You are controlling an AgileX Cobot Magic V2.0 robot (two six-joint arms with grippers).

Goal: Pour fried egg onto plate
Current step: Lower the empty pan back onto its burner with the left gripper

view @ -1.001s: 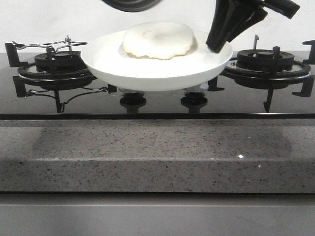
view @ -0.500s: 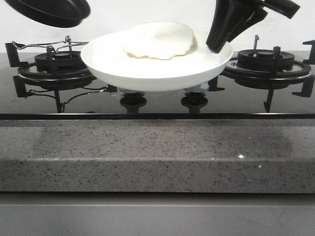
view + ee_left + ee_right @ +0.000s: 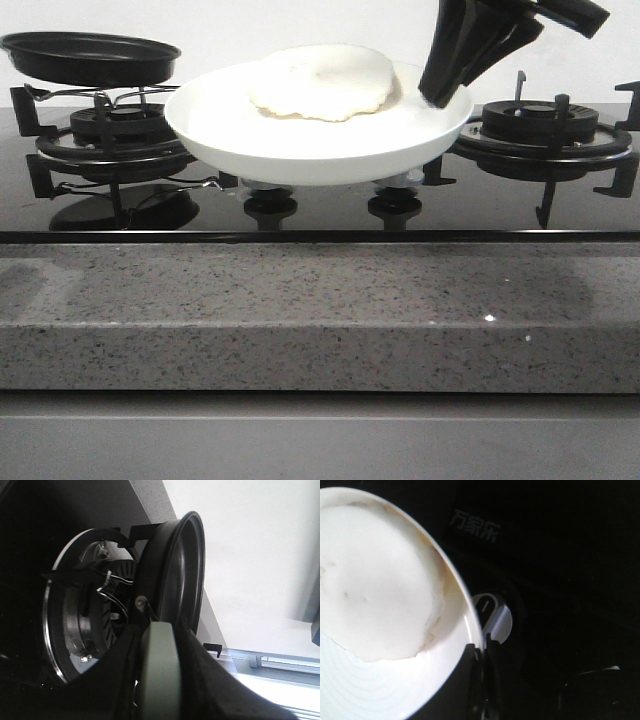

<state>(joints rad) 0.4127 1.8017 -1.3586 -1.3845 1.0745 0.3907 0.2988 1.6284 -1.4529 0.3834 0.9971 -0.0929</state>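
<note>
The fried egg [image 3: 320, 80] lies flat on the white plate [image 3: 300, 140], toward its far side. My right gripper [image 3: 443, 92] is shut on the plate's right rim and holds it above the stove's middle. The right wrist view shows the egg [image 3: 370, 590] on the plate [image 3: 390, 695], with the right gripper [image 3: 481, 652] clamped on the rim. The black frying pan [image 3: 90, 58] hovers level and empty just over the left burner. In the left wrist view my left gripper [image 3: 159, 632] is shut on the pan's pale green handle [image 3: 157, 680], the pan [image 3: 175, 575] beyond it.
The black glass hob carries a left burner [image 3: 110, 135] with a wire rack and a right burner [image 3: 540, 125]. Two knobs [image 3: 270, 207] [image 3: 393, 207] sit under the plate. A speckled grey counter edge [image 3: 320, 320] runs along the front.
The pan has swung from high over the plate's left side to the left and down, levelling out just above the left burner. The plate, the egg and the right gripper have stayed put.
</note>
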